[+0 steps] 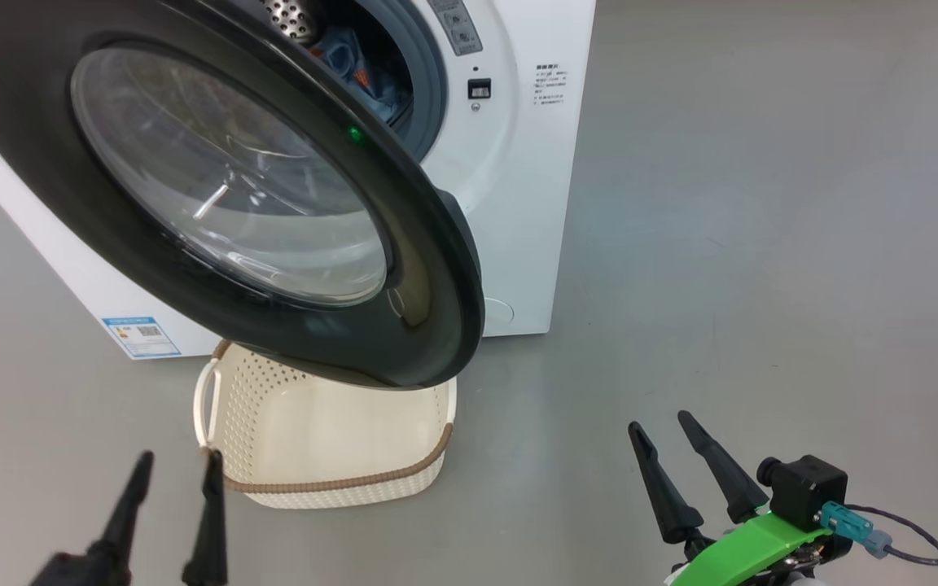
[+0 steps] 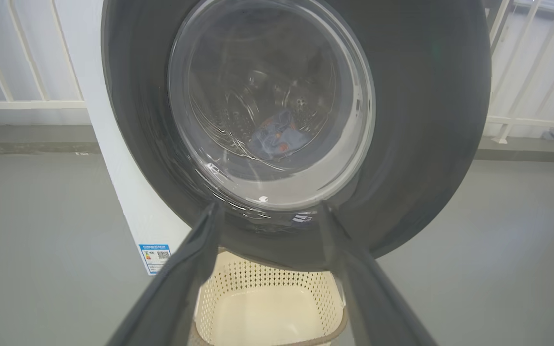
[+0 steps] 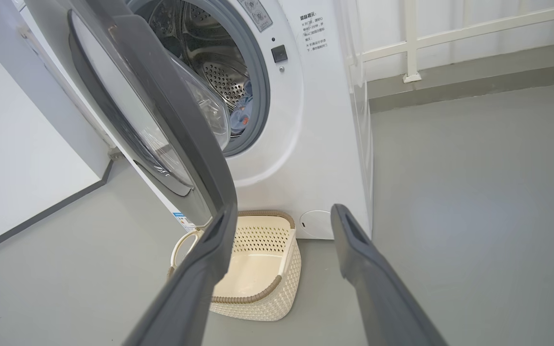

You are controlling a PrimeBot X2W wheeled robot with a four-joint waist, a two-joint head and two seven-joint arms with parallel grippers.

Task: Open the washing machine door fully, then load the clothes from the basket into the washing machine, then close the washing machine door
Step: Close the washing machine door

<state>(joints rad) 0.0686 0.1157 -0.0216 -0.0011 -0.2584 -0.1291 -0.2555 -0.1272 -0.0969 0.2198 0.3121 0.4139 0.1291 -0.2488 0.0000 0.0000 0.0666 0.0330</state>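
One washing machine door point(image 1: 428, 268) half-open, lower edge overhanging one basket point(image 1: 339, 486) on the floor point(image 1: 762, 285), clothes point(image 1: 355, 69) inside one washing machine point(image 1: 518, 203), left pincer point(image 1: 178, 462) released near basket rim, right pincer point(image 1: 659, 423) released over open floor

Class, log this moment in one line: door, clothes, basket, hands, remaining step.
door: partly open | clothes: in washing machine | basket: empty, under door | left hand: open | right hand: open | remaining: close door
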